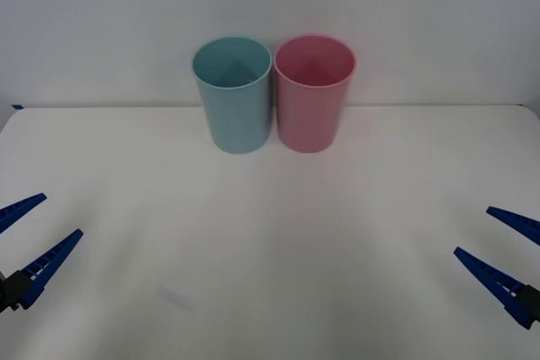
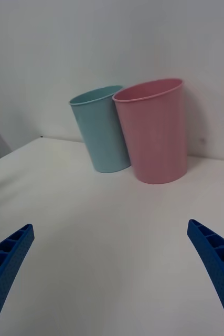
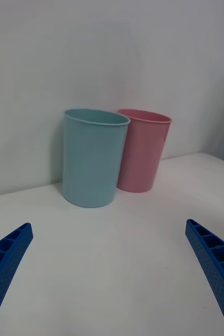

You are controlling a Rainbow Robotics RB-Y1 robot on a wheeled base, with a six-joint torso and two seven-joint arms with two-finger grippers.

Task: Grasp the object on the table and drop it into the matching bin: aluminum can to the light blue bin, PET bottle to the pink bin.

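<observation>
Front view: left gripper (image 1: 27, 239) and right gripper (image 1: 499, 245) are spread wide and empty; blue bin (image 1: 233, 94) and pink bin (image 1: 313, 93) stand touching, ahead between them. No can is visible on the table (image 1: 270, 233). Wrist views: bins ahead of the fingers. A can would be light, stiff and slick; grasp mid-body.

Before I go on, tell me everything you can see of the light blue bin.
The light blue bin is a tall, cup-shaped container of smooth, plastic-looking material, with a round open rim and walls tapering slightly toward the base. It stands upright on the white table, at its far side near the pale wall. The pink bin of the same shape stands close on its right; whether the two touch cannot be told. The part of the inside that shows looks empty. Neither gripper is near it.
</observation>
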